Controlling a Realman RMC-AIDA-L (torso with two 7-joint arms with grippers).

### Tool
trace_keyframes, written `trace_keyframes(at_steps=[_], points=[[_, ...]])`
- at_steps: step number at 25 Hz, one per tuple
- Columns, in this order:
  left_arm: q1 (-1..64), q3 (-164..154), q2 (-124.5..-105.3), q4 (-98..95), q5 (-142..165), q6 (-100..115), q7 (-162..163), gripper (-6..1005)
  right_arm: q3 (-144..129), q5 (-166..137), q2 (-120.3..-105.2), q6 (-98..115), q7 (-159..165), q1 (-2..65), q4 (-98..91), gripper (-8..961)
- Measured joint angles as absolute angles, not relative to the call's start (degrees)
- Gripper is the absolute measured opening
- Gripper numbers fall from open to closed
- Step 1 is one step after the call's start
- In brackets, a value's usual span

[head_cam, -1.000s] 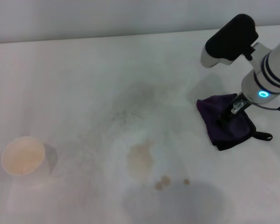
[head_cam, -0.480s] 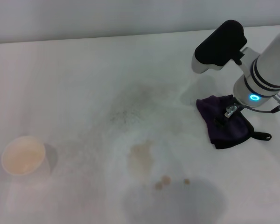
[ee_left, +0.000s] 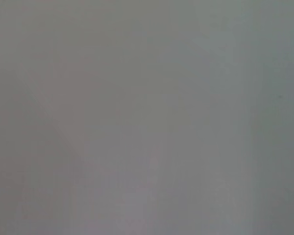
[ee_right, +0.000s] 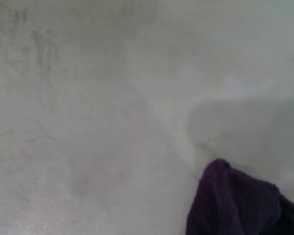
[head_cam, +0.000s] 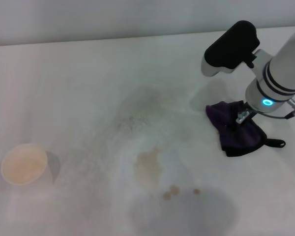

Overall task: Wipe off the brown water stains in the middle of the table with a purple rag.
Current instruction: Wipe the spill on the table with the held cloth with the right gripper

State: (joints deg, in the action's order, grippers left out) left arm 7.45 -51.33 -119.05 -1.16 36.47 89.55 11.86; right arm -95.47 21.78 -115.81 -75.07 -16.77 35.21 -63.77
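Note:
The purple rag [head_cam: 245, 139] lies on the white table [head_cam: 73, 83] at the right, its black loop toward the right edge. My right gripper [head_cam: 237, 121] is down in the rag's upper part and shut on the bunched cloth. A raised corner of the rag [ee_right: 235, 205] shows in the right wrist view. The brown water stains [head_cam: 148, 166] sit in the middle of the table, left of and nearer than the rag, with small darker droplets [head_cam: 171, 191] beside them. My left gripper is out of view; its wrist view shows only a plain grey surface.
A white paper cup [head_cam: 23, 163] stands at the near left. Sparse dark speckles [head_cam: 132, 118] lie on the table beyond the stains. The table's far edge [head_cam: 113, 38] runs along the top of the head view.
My right arm shifted slightly left and its gripper closed on the rag. The rag's left corner shifted slightly left and bunched up.

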Motion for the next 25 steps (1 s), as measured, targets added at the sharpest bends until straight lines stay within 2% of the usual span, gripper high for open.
trace_keyframes(at_steps=[25], points=[[7.99,-51.23,-119.0,-1.85,36.38,89.56,11.18,893,-117.04,45.82,-116.11,-77.71,-17.07,37.33,-71.36,96]])
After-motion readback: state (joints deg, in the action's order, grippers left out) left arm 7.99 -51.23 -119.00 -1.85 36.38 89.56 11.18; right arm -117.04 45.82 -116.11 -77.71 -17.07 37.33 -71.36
